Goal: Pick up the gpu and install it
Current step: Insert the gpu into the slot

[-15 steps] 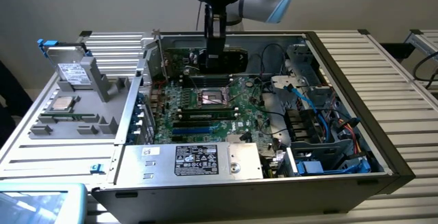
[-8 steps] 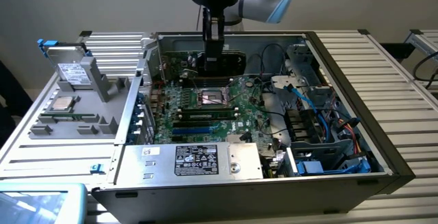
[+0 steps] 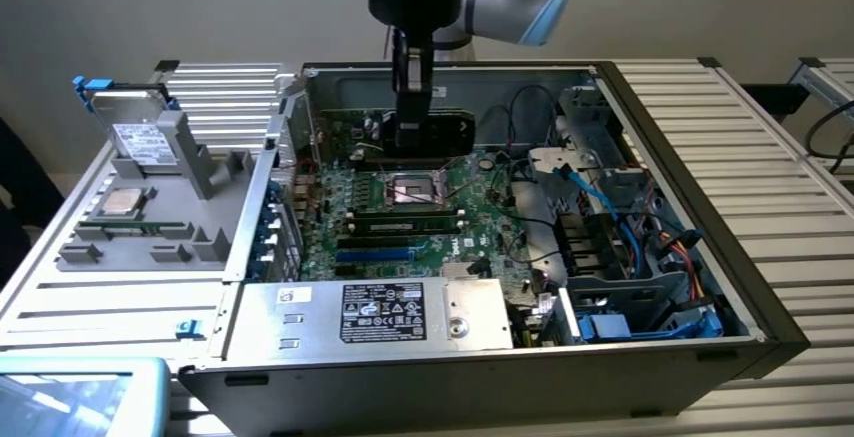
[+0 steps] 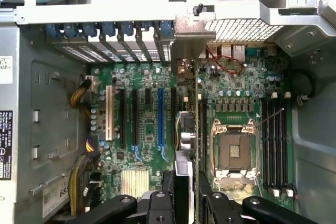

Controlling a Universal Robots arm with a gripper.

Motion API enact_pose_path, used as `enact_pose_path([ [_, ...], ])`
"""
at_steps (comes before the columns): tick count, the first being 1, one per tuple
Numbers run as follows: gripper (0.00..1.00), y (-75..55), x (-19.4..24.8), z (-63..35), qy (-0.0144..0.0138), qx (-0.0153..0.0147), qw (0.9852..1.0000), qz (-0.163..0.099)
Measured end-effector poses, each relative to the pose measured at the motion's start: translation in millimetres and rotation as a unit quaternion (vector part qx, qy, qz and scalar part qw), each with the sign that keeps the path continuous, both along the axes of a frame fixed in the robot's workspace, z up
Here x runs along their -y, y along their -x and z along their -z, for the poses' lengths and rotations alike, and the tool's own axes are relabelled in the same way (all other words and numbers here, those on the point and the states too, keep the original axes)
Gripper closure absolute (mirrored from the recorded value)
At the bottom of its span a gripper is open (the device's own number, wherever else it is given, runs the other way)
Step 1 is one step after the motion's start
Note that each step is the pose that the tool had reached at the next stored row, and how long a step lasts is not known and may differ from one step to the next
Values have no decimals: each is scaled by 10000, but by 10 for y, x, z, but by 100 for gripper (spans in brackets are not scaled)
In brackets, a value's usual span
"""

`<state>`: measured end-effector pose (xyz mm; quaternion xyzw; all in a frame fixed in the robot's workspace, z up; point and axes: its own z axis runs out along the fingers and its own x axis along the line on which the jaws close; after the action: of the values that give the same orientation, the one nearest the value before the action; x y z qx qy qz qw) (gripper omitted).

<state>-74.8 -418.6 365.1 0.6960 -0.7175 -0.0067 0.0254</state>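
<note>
Jaws grip the gpu (image 3: 434, 135) upright above the motherboard (image 3: 461, 179) (inside the open case (image 3: 731, 257)). The wrist view shows it edge-on (image 4: 185, 129), bracket (image 4: 191, 35) by the rear slots; contact with a slot is unclear.

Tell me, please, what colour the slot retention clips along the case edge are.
The retention clips are blue; the wrist view shows them best.

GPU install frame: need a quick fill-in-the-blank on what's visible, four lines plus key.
1. The gripper is shut on the ___.
2. The held card hangs over the large green ___ in the open computer case.
3. One expansion slot is white; another long one is ___.
4. The grey parts fixture sits at the exterior view's ___ of the case.
Missing: gpu; motherboard; blue; left.
</note>
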Motion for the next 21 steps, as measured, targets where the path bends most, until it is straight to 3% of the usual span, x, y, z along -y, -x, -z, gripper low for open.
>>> enact_pose_path([
  [5, 72, 15, 4, 35, -1, -48, 10000, 25],
  [11, 72, 14, 11, 64, 3, -47, 10000, 25],
  [21, 72, 68, 36, 235, 2, -32, 10000, 25],
])
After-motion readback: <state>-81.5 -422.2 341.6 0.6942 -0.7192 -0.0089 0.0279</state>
